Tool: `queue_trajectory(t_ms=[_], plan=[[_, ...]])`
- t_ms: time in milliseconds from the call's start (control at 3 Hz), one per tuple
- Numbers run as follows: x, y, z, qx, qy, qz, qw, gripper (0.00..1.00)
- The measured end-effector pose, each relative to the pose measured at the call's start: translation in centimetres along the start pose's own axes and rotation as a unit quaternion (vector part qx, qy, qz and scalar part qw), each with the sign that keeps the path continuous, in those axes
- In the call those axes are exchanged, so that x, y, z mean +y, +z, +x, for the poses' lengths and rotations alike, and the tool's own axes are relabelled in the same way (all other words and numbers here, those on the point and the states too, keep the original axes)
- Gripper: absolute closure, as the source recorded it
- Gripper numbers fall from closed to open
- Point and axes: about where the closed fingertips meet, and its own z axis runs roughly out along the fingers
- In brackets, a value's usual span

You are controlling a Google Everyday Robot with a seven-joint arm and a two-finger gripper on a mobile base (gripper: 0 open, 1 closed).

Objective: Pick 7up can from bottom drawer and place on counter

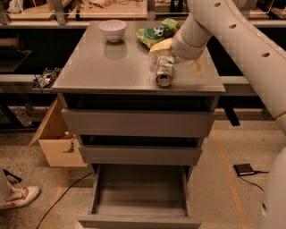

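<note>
Part of the green snack bag [156,32] is hidden behind the arm's wrist, and the arm itself is cut off at the right edge. Whether the claw [178,56] touches the 7up can [164,71] cannot be made out. Its pale fingers [161,46] are held apart, one by the can's far end and one to the right. The can is laid on its side on the grey, faintly reflective table [107,67], silver end toward the camera, near the front edge. A speckled floor [232,134] and a cluttered workbench [111,9] behind are seen. One can, one white bowl [112,30] and one bag are counted on top. Three drawers are counted below; the bottom drawer [138,192] is pulled out, its front cut by the lower edge. One cardboard box [56,143] and one shoe [18,197], cropped at the left, are seen.
</note>
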Motion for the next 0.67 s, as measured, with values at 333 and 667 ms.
queue_trajectory(t_ms=[333, 667], plan=[[3.5, -1.1, 0.1, 0.016, 0.050, -0.006, 0.9986, 0.00], [8.4, -1.8, -0.4, 0.026, 0.122, -0.022, 0.9919, 0.00]])
